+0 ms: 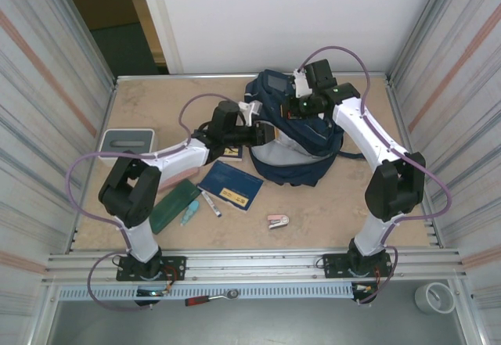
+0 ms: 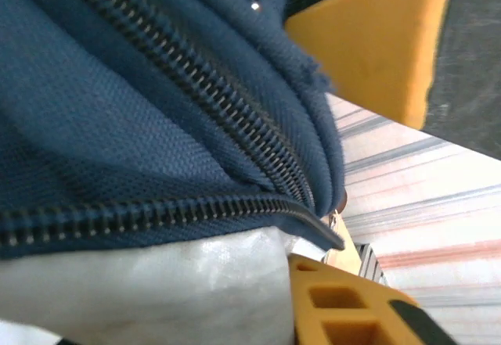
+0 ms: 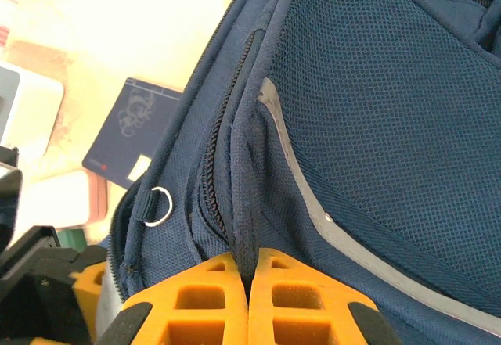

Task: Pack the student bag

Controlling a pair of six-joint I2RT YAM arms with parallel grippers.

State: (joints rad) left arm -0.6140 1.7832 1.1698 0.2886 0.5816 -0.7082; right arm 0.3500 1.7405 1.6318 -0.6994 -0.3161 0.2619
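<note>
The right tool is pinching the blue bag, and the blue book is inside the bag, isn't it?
No. The right tool does pinch the student bag, but the blue book lies on the table beside the bag, as the top external view shows.

Bright, even light with soft shadows; the student bag (image 2: 156,126) blurs close up, table (image 3: 117,32) overexposed.

Toward the far middle of the surface (image 1: 352,204), a navy backpack (image 1: 301,153) with pale grey showing at its near side. Against its left edge, the left end effector (image 1: 266,134); down on its top, the right end effector (image 1: 295,110). Well to the left, a grey-white box (image 1: 127,139). Nearer, close together: a green case (image 1: 176,204), a pen (image 1: 211,203), a blue booklet (image 1: 230,186); apart from these, a small pink item (image 1: 278,221)
</note>
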